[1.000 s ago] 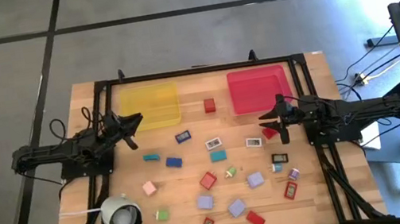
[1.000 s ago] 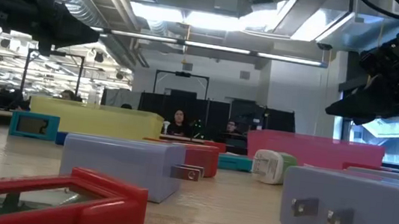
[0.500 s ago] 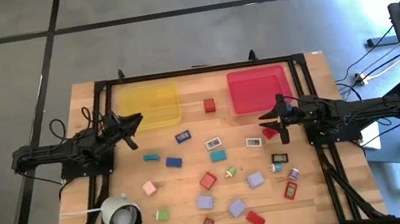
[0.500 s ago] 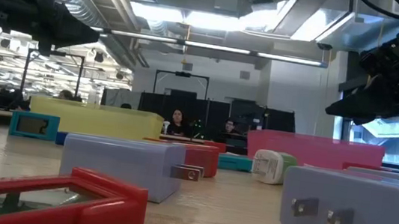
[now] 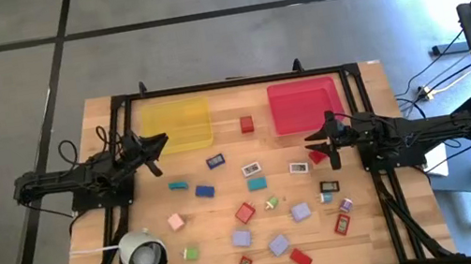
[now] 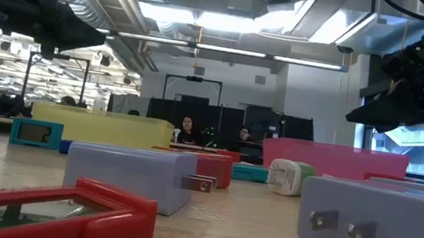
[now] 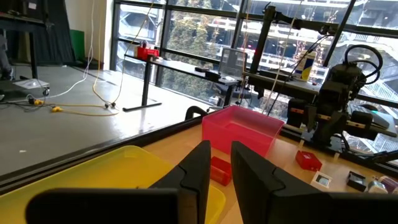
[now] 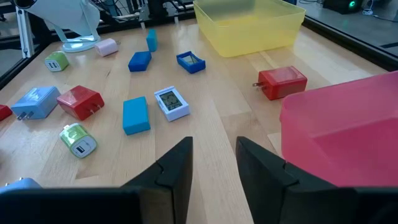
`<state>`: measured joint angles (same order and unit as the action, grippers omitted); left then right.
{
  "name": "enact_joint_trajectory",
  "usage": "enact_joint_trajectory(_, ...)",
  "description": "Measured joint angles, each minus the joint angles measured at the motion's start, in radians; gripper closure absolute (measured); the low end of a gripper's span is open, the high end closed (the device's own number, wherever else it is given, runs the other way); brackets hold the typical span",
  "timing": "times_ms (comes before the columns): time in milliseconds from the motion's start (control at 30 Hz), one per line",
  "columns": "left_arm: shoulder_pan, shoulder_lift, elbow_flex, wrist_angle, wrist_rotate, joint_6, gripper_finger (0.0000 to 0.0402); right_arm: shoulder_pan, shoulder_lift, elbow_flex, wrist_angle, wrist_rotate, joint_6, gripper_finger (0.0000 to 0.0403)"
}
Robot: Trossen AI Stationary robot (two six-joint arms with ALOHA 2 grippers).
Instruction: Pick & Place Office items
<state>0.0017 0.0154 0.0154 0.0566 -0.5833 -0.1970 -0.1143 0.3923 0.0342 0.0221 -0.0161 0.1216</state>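
The office items, small blocks and clips, lie scattered on the wooden table between the arms: a red block (image 5: pixel 247 124) between the trays, a blue one (image 5: pixel 204 191), a teal one (image 5: pixel 257 183), lilac ones (image 5: pixel 279 244) nearer the front. My left gripper (image 5: pixel 159 152) (image 7: pixel 221 167) is open and empty, raised beside the yellow tray (image 5: pixel 176 125). My right gripper (image 5: pixel 314 138) (image 8: pixel 214 163) is open and empty, raised beside the red tray (image 5: pixel 304 104), with a red item (image 5: pixel 317 156) close by on the table.
A white round cylinder (image 5: pixel 144 254) with a dark centre stands at the near left corner. A black frame (image 5: pixel 228 84) runs around the table's edges. In the low view, lilac plug blocks (image 6: pixel 137 176) and a red one (image 6: pixel 49 211) fill the foreground, and people sit far behind.
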Motion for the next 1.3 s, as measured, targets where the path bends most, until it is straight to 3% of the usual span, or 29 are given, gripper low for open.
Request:
enact_joint_trajectory(700, 0.0, 0.0, 0.0, 0.0, 0.0, 0.0, 0.0343, 0.0, 0.0, 0.0, 0.0, 0.0, 0.007, 0.0278)
enact_joint_trajectory(967, 0.0, 0.0, 0.0, 0.0, 0.0, 0.0, 0.0343, 0.0, 0.0, 0.0, 0.007, -0.002, 0.298, 0.0278)
enact_joint_trajectory(1133, 0.0, 0.0, 0.0, 0.0, -0.001, 0.0, 0.0343, 0.0, 0.0, 0.0, 0.035, -0.002, 0.368, 0.0278)
enact_joint_trajectory(1300, 0.0, 0.0, 0.0, 0.0, -0.059, 0.0, 0.0343, 0.0, 0.0, 0.0, 0.046, 0.001, 0.339, 0.0278)
